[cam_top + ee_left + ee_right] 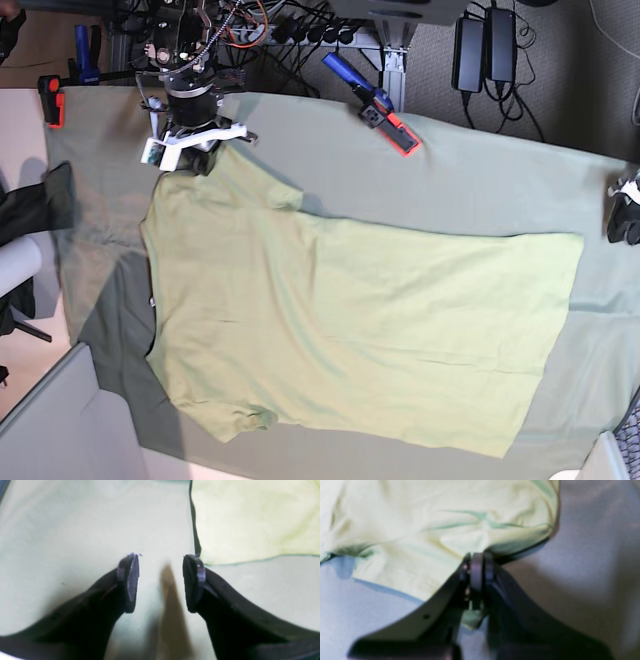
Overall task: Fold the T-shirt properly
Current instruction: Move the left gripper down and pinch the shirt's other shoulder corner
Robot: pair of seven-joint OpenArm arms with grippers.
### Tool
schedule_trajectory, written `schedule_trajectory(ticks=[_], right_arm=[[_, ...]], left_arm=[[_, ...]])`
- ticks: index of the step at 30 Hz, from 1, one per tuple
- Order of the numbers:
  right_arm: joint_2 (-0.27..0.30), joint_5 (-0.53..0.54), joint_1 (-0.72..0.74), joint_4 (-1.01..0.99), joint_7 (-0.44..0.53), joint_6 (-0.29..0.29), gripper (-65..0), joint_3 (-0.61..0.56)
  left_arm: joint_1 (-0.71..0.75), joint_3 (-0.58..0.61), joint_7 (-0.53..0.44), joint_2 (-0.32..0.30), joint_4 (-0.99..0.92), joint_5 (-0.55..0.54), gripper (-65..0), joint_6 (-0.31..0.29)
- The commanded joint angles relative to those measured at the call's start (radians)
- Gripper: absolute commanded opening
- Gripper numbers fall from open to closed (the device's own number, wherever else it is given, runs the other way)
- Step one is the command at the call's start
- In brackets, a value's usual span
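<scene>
The light yellow-green T-shirt lies spread flat on the grey-green table cloth, neck to the left and hem to the right. My right gripper is at the shirt's far left sleeve. In the right wrist view it is shut on a pinch of the shirt's cloth, which bunches at the jaws. My left gripper is at the table's right edge, apart from the shirt. In the left wrist view it is open and empty above the table cloth, with the shirt's hem corner just beyond its right finger.
A blue and red clamp holds the table cloth at the back edge, and another at the back left. A dark cloth hangs off the left side. Cables and power bricks lie behind the table.
</scene>
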Motion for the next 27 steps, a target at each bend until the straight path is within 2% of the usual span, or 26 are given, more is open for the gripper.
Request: schedule_trajectory(ticks=[1,9,18,22,25,27], right_arm=[[0.006,-0.003,0.002,0.014,0.020,0.006,-65.0,0.004],[0.008,-0.002,-0.002,0.014,0.020,0.006,-65.0,0.004],[0.008,-0.002,-0.002,0.014,0.020,0.006,-65.0,0.004],[0.008,-0.002,-0.003,0.014,0.020,0.006,-65.0,0.004],[0.008,-0.002,-0.003,0.014,0.020,0.006,-65.0,0.004],[0.008,-0.002,-0.003,0.014,0.020,0.006,-65.0,0.004]], left_arm=[[-0.017,-0.006,-0.014,-0.005,0.013,-0.022,-33.1,-0.010],[-0.027,0.015,0.011,0.080,0.013,-0.034,-33.1,-0.025],[-0.063,0.077,0.006,0.082,0.013,-0.033,-33.1,-0.026],[-0.109,0.130,0.006,0.082,0.013,0.024,-33.1,-0.022],[-0.125,0.160,0.006,0.082,0.012,0.043,-33.1,0.018],[-0.126,0.170,0.006,0.082,0.012,0.050,-33.1,0.021]])
